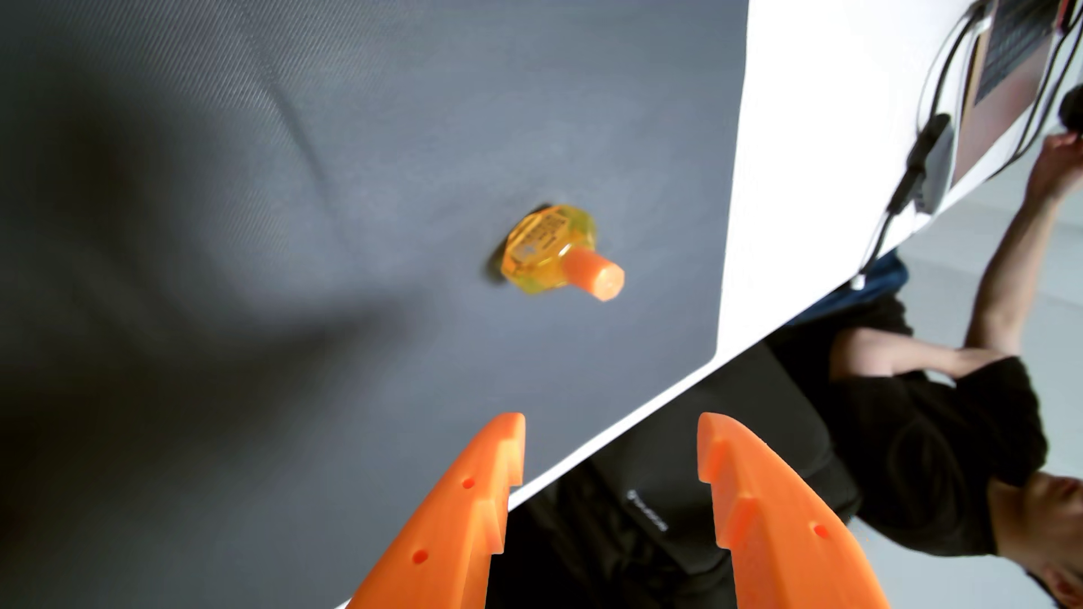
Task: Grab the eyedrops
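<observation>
In the wrist view, a small amber eyedrops bottle with an orange cap stands on a grey cloth covering the surface. Below the bottle, well apart from it, the orange hand has its fingers spread wide and empty, likely readied to close around it. A seated person is right of the bottle.
</observation>
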Controlling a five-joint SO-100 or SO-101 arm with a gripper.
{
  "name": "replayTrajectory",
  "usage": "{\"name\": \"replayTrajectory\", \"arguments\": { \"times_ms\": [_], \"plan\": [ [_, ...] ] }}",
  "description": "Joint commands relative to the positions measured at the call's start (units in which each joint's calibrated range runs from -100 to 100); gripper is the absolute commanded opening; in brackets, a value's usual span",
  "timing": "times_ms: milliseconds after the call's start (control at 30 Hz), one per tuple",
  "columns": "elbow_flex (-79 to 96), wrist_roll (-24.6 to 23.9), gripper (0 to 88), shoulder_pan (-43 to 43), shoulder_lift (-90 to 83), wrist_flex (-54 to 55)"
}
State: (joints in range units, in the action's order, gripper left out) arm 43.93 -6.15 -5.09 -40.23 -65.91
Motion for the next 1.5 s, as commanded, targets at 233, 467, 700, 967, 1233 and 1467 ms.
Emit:
{"name": "replayTrajectory", "arguments": {
  "times_ms": [233,467,700,967,1233,1467],
  "plan": [
    [-19.9,-6.9,18.0,0.4,15.8,-7.9],
    [-30.2,-10.8,20.8,0.4,26.4,-13.4],
    [-35.5,-14.3,23.6,0.4,33.2,-16.5],
    [-39.7,-17.0,24.2,0.4,41.3,-16.6],
    [-45.4,-17.5,26.5,0.4,49.0,-16.4],
    [-46.0,-19.8,26.7,0.4,54.4,-16.0]
  ]
}}
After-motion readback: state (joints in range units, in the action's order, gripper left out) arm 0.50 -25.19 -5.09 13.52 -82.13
